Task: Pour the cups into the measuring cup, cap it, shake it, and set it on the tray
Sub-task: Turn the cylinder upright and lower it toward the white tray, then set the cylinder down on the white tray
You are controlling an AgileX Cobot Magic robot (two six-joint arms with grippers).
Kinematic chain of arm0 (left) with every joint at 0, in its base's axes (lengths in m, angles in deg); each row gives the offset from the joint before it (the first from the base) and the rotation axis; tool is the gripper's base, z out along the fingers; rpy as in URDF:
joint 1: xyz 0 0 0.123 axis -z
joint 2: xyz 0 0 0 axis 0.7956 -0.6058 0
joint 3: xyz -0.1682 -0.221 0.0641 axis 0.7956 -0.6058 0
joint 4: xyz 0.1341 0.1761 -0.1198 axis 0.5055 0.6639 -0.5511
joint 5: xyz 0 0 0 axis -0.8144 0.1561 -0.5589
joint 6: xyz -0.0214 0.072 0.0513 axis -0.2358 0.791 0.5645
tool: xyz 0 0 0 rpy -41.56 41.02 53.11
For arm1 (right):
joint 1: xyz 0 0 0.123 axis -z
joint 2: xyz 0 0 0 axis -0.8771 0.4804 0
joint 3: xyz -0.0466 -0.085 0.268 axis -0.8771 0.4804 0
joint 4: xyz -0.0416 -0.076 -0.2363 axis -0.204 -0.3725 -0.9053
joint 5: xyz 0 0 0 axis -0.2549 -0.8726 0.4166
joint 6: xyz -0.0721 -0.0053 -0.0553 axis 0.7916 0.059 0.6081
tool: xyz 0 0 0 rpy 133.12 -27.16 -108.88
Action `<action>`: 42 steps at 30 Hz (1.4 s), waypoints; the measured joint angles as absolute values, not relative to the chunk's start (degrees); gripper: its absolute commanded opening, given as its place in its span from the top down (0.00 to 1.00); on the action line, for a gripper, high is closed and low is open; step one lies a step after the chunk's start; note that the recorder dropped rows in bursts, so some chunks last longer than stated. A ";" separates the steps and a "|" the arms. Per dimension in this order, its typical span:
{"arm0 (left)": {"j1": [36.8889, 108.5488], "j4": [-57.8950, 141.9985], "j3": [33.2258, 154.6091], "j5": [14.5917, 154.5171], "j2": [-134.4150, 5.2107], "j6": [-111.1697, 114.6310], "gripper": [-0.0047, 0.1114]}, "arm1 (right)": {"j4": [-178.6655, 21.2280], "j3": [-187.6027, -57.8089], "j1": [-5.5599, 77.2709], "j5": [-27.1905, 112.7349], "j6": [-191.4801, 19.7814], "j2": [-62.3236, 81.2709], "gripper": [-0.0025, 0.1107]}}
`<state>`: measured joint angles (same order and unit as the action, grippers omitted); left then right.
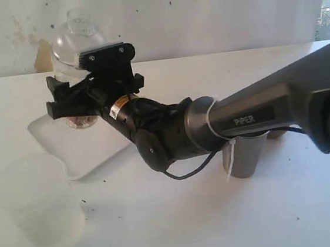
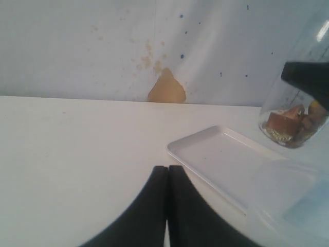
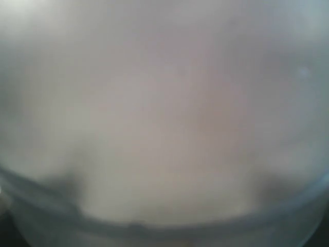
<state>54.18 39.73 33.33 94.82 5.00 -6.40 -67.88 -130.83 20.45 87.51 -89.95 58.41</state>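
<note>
The clear measuring cup (image 1: 66,54) is held slightly tilted in the air above the tray, brown pieces in its bottom and a clear dome cap (image 1: 82,23) on top. My right gripper (image 1: 62,99) reaches across from the right, its black fingers on either side of the cup's body. The cup's wall (image 3: 164,128) fills the right wrist view as a blur and hides the jaws. The white tray (image 1: 79,147) lies under and in front of it. The steel tumbler (image 1: 245,156) stands behind the right arm; the wooden cup is hidden. My left gripper (image 2: 167,168) is shut and empty over bare table beside the tray (image 2: 221,159).
A cloudy translucent plastic cup (image 1: 38,207) stands at the front left, close to the tray's near corner. The right arm's forearm (image 1: 258,111) spans the table's middle. A wall with a tan patch (image 2: 166,88) bounds the far side.
</note>
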 measured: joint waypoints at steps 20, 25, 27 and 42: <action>54.18 39.73 33.33 94.82 5.00 -6.40 0.95 | -67.88 -130.83 21.04 87.36 -87.18 63.11 0.98; 54.18 39.73 33.33 94.82 5.00 -6.40 0.95 | -67.88 -130.83 21.04 87.36 -87.18 63.11 0.98; 54.18 39.73 33.33 94.82 5.00 -6.40 0.95 | -67.88 -130.83 21.04 87.36 -87.18 63.11 0.98; 54.18 39.73 33.33 94.82 5.00 -6.40 0.95 | -67.88 -130.83 21.04 84.98 -85.03 63.72 0.98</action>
